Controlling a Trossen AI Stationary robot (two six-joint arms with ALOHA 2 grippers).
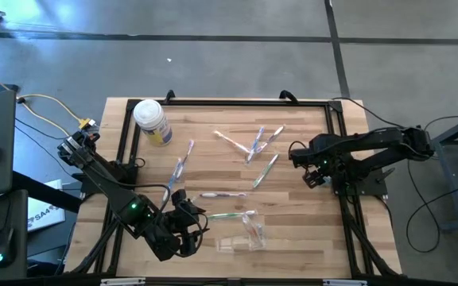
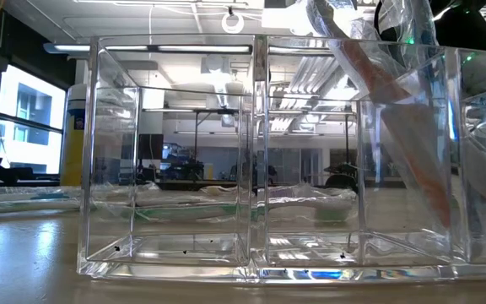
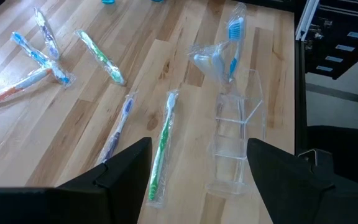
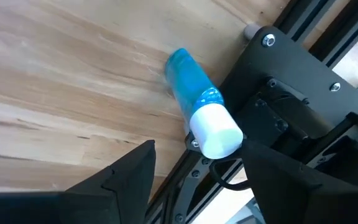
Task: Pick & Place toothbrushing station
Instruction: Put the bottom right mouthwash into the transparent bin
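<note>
- The work surface is a light wooden table [image 1: 293, 230] edged by a black frame, standing on a grey floor; the low view looks across it into a large hall with windows at the left and ceiling pipework.
- A white-lidded jar [image 1: 152, 121] with a yellow label lies near the upper left of the table in the high view.
- A blue bottle [image 4: 201, 118] with a white cap lies on the wood against the black frame in the right wrist view.
- The clear plastic holder [image 1: 241, 238] stands at the lower centre of the table in the high view. It is divided into compartments; in the left wrist view one end compartment holds a wrapped blue toothbrush [image 3: 232, 43], tilted and protruding above the rim. The other compartments appear bare.
- Loose wrapped toothbrushes [image 1: 253, 147] lie scattered across the middle of the table; a green one [image 3: 161, 149] and a purple one [image 3: 120, 124] lie just beside the holder.
- The left gripper [image 1: 191, 229] is raised well above the table at lower left of the high view, just beside the holder, fingers spread wide and holding nothing.
- The right gripper [image 1: 312, 168] is at the right edge of the table, well apart from the holder, fingers apart and unladen.
</note>
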